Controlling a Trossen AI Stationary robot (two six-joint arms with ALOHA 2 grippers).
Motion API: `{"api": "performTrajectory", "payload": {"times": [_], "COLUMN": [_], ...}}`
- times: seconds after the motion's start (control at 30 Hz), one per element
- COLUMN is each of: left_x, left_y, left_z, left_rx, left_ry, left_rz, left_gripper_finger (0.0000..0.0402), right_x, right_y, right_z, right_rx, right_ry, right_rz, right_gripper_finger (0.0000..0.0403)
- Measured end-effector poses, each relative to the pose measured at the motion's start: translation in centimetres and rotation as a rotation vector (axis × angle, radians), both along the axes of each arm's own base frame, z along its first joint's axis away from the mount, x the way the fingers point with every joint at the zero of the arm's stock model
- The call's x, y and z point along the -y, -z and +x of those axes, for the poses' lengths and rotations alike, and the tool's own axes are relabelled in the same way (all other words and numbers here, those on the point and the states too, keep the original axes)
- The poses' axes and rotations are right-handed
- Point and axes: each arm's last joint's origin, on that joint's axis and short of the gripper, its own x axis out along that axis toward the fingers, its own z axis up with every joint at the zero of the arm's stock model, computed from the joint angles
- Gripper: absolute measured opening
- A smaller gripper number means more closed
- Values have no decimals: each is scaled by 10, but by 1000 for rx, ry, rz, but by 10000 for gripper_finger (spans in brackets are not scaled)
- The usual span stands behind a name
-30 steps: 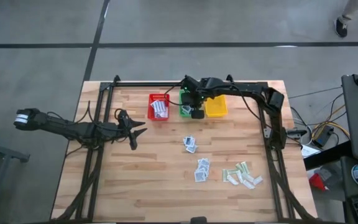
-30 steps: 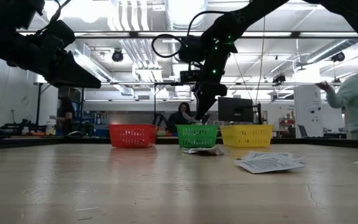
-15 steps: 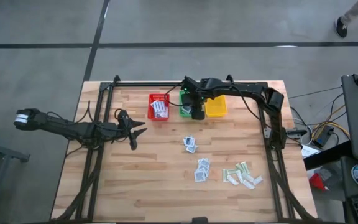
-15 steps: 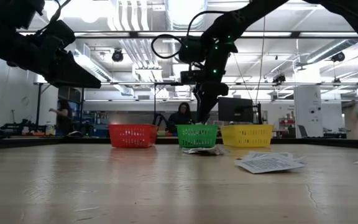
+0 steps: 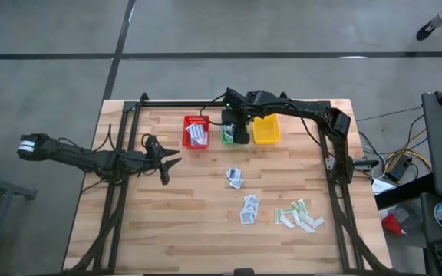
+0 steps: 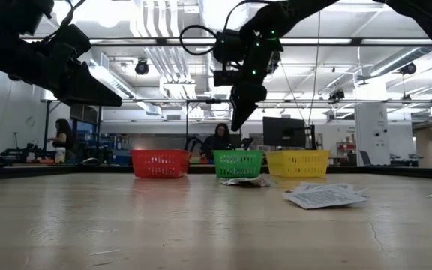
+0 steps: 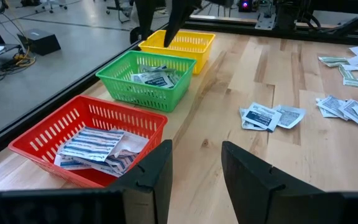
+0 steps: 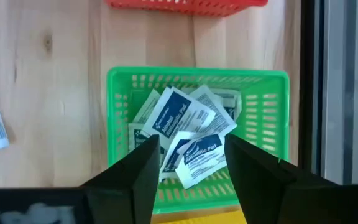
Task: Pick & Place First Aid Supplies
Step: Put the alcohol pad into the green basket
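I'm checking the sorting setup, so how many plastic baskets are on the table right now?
3, in a row along the table's far edge: the red basket on the left, the green basket in the middle under the right gripper, and the yellow basket on the right.

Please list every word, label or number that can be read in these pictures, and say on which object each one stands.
"Antiseptic Pad": on the small square white-blue packet lying on top in the green plastic basket, right wrist view.
The other packets in that basket carry blue print that is too blurred to read.
Oblong white packets with blue stripes in the red plastic basket: print too small to read.
No other readable text.
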Motion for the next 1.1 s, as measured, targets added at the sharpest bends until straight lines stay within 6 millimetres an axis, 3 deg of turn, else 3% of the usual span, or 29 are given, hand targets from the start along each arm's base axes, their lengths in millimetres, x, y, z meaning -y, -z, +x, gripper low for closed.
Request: {"api": "performTrajectory", "payload": {"times": [0.23,0.43,0.63,0.83,1.0,1.1], "left_x": [0,0,0,0,0,0], "left_y": [0,0,0,0,0,0], "left_z": [0,0,0,0,0,0], "left_rx": [1,0,0,0,0,-2], "left_ry": [0,0,0,0,0,0], "left_rz": [0,0,0,0,-1,0], "left_gripper_finger": [133,133,133,133,133,133], "right_x": [-3,-9,-19,-39,-66,-83], "right_y": [7,-11,-27,-45,-64,-65], "right_z": [-3,-5,-10,-22,-37,-50], "right_rx": [-31,-44,-5,16,63,79], "right_ry": [40,80,44,5,-56,-77], "right_rz": [33,67,222,249,239,242], "right_gripper_finger": [131,78,15,9,8,8]}}
